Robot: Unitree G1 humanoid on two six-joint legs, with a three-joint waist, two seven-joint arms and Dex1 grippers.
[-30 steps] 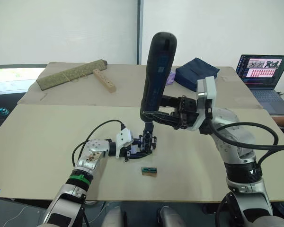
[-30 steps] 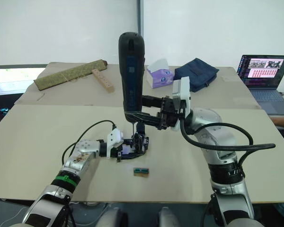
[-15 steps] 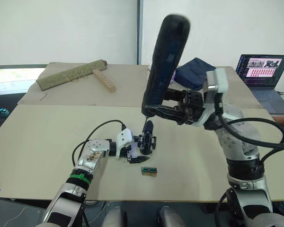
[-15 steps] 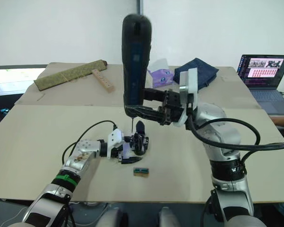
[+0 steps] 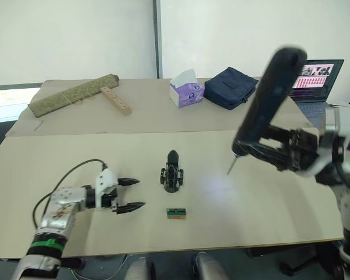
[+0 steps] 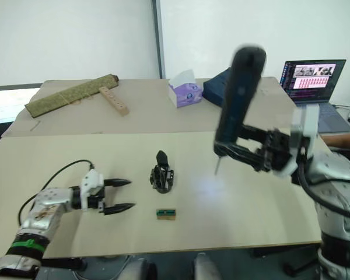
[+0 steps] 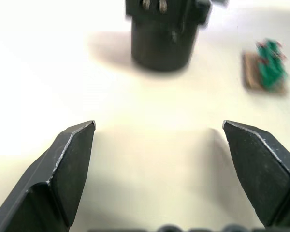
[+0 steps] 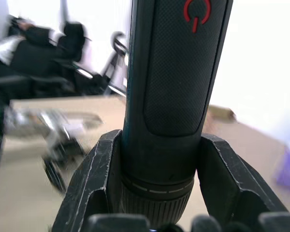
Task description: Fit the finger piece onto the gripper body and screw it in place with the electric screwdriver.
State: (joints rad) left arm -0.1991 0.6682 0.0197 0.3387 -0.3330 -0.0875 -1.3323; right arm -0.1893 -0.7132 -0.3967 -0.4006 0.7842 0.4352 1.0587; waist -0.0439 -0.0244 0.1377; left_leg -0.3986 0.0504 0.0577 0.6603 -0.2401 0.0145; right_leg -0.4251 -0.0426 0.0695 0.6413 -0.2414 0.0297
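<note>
Both arms have pulled away from the gripper body [image 5: 172,177]: left gripper [image 5: 130,194] wide open and empty, right gripper [image 5: 267,151] clamping the screwdriver [image 5: 268,105], so screwing looks finished.

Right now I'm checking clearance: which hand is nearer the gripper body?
The left hand. It is open on the table just to the left of the gripper body. The right hand holds the electric screwdriver raised farther off to the right.

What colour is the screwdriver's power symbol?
Red, on the electric screwdriver; clearest in the right wrist view.
</note>
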